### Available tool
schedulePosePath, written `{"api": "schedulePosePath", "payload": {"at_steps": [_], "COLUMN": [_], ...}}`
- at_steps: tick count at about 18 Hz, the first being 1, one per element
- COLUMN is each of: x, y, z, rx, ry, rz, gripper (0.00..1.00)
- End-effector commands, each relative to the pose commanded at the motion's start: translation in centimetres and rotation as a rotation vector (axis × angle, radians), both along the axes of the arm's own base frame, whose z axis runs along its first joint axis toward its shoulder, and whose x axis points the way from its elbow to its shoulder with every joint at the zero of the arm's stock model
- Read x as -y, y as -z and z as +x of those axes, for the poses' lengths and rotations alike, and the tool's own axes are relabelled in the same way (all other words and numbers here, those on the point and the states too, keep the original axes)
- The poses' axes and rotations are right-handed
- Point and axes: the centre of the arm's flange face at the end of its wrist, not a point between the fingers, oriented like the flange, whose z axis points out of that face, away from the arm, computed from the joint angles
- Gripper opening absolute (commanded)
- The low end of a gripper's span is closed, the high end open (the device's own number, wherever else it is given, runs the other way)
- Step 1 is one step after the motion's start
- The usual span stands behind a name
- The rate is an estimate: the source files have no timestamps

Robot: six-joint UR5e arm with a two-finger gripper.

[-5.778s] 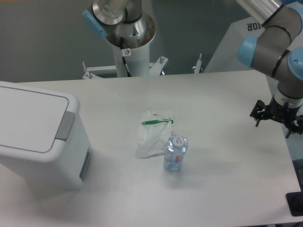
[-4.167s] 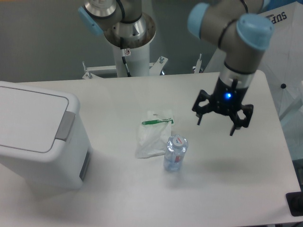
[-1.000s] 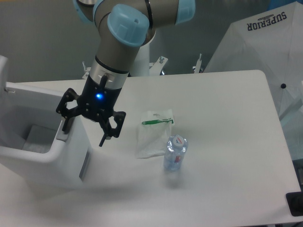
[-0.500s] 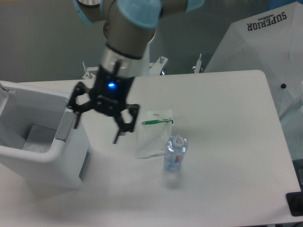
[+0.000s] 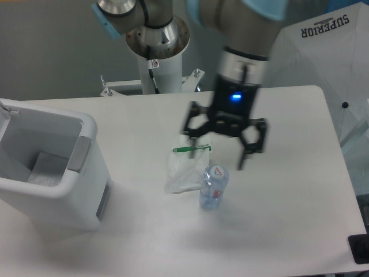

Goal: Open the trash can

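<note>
The trash can point(image 5: 55, 190) is a large white boxy bin at the table's left edge. Its lid stands swung up at the far left, so the inside shows, with a pale liner at the bottom. The grey latch tab point(image 5: 80, 154) sits on its right rim. My gripper point(image 5: 225, 143) hangs open and empty above the table's middle, over the small white bag, well to the right of the bin.
A small white plastic bag with green print point(image 5: 185, 163) lies mid-table. A clear water bottle point(image 5: 213, 186) stands just right of it, below the gripper. The arm's base column point(image 5: 157, 52) stands behind the table. A white umbrella-like cover point(image 5: 323, 52) is at the back right.
The bin's lid went from shut to swung open. My gripper came from the right to the bin's latch side, then moved right, away from it, to above the bag.
</note>
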Motion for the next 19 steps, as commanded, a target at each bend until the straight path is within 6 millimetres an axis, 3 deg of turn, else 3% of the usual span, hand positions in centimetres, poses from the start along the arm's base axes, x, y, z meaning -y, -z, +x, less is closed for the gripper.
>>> {"api": "schedulePosePath", "payload": {"at_steps": [3,11,15,19], "x": [2.1,4.6,4.9,4.3], "y": [2.7,9.3,11.6,12.3], "z": [-2.6,-8.7,-9.6,-9.3], "rx": [-0.031,-0.087,-0.148,-0.149], "ry": [-0.010,0.068,0.168,0.188], "rz": [-0.108,-0.339,-0.537,-0.545], "gripper": [1.00,1.00,1.00,1.00]}}
